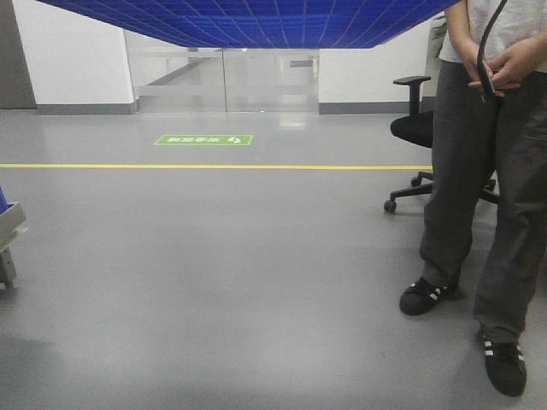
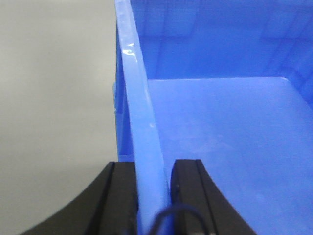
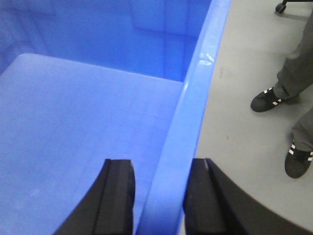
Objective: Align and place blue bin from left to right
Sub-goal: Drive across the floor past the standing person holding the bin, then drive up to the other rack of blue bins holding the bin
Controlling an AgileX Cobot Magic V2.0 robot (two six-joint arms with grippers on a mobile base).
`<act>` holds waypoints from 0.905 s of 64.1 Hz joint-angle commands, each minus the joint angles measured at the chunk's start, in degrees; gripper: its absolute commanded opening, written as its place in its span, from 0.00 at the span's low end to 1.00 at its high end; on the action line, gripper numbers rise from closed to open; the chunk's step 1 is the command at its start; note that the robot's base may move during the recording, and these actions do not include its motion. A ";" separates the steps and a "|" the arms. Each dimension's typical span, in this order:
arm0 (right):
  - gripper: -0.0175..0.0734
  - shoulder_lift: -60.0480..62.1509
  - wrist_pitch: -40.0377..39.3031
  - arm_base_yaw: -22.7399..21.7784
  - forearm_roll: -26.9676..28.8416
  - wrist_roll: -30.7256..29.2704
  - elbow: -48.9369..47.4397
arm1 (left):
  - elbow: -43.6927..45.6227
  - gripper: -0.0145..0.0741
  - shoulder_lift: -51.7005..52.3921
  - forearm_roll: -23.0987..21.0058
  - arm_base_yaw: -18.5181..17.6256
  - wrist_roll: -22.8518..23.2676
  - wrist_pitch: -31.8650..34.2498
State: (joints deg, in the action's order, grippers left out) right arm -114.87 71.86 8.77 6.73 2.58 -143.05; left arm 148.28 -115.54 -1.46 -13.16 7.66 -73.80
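Note:
The blue bin (image 1: 256,21) hangs in the air, and only its square-grid underside shows along the top of the front view. In the left wrist view my left gripper (image 2: 146,164) is shut on the bin's left wall rim (image 2: 137,98), with one black finger outside the wall and one inside. In the right wrist view my right gripper (image 3: 164,164) is shut on the right wall rim (image 3: 195,98) in the same way. The bin's smooth inner floor (image 3: 83,127) is bare.
A person (image 1: 479,171) in grey trousers and black shoes stands close at the right. A black office chair (image 1: 419,128) is behind them. A yellow floor line (image 1: 214,166) and a green floor sign (image 1: 203,139) lie ahead. A grey frame edge (image 1: 8,231) shows at far left.

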 commanded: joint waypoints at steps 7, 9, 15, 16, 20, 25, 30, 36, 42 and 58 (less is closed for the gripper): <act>0.12 0.73 -6.72 0.58 3.11 0.94 -0.79 | 1.12 0.04 2.27 -8.29 -1.54 -1.22 3.84; 0.12 0.73 -6.72 0.58 3.11 0.94 -0.79 | 1.12 0.04 2.27 -8.29 -1.54 -1.22 3.84; 0.12 0.73 -6.72 0.58 3.11 0.94 -0.79 | 1.12 0.04 2.27 -8.29 -1.54 -1.22 3.84; 0.12 0.73 -6.72 0.58 3.11 0.94 -0.79 | 1.12 0.04 2.27 -8.29 -1.54 -1.22 3.84; 0.12 0.73 -6.72 0.58 3.11 0.94 -0.79 | 1.12 0.04 2.27 -8.29 -1.54 -1.22 3.84; 0.12 0.73 -6.72 0.58 3.11 0.94 -0.79 | 1.12 0.04 2.27 -8.29 -1.54 -1.22 3.84; 0.12 0.73 -6.72 0.58 3.11 0.94 -0.79 | 1.12 0.04 2.27 -8.29 -1.54 -1.22 3.84; 0.12 0.73 -6.72 0.58 3.11 0.94 -0.79 | 1.12 0.04 2.27 -8.29 -1.54 -1.22 3.84; 0.12 0.73 -6.72 0.58 3.11 0.94 -0.79 | 1.12 0.04 2.27 -8.29 -1.54 -1.22 3.84; 0.12 0.73 -6.72 0.58 3.11 0.94 -0.79 | 1.12 0.04 2.27 -8.29 -1.54 -1.22 3.84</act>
State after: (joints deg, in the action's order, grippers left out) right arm -114.87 71.72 8.77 6.62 2.58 -143.05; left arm 148.28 -115.54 -1.46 -13.16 7.66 -73.80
